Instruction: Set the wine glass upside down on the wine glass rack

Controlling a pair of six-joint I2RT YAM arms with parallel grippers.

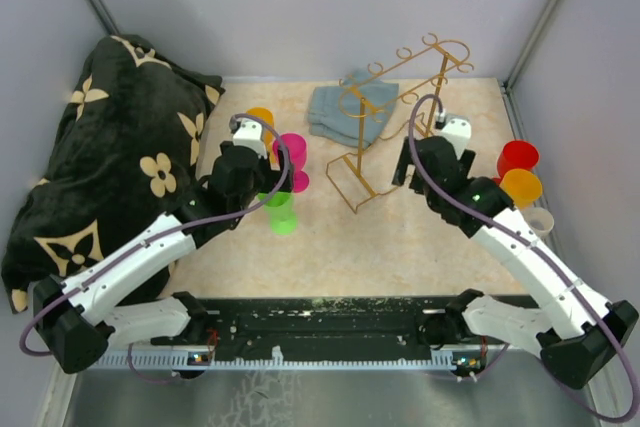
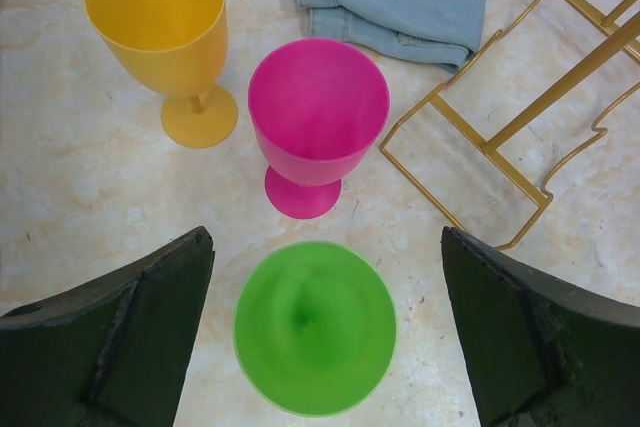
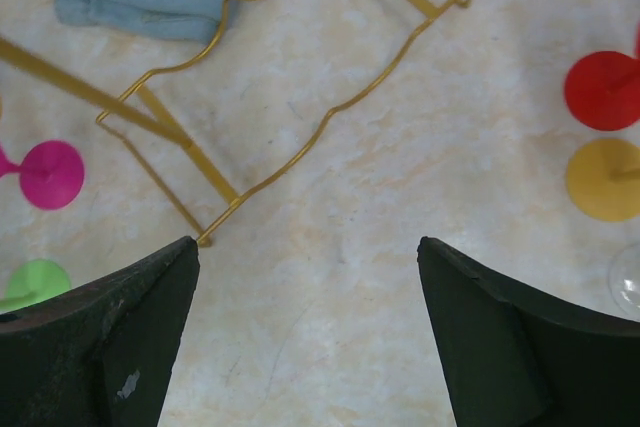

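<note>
Directly beneath the left arm's fingers (image 2: 130, 337) stands a green translucent plastic wine glass (image 2: 314, 327), upright on its foot, mouth up, near the front of a cluster of three. Those fingers are spread wide to either side of its rim and hold nothing. The right arm's fingers (image 3: 520, 337) are likewise wide apart and empty, hovering over bare bench (image 1: 400, 237) just in front of the thin gold wire wine glass rack (image 2: 560, 90), which stands to the right of the cluster with no glass on it.

The step in hand looks like the first pick. To do it well, descend straight and close on the green bowl or stem without brushing the pink plastic wine glass (image 2: 318, 107) just behind it, since light plastic tips easily. The yellow plastic wine glass (image 2: 155, 12) sits further back and left, out of the way. A low grip would probably ease turning the glass over and sliding its foot along the top rails.

Underfoot is a pale marbled bench, smooth and likely slippery. A folded blue-grey cloth (image 1: 340, 107) lies behind the rack, and a black blanket with cream flowers (image 1: 110, 147) is heaped at the left. Plain grey walls enclose the space.
</note>
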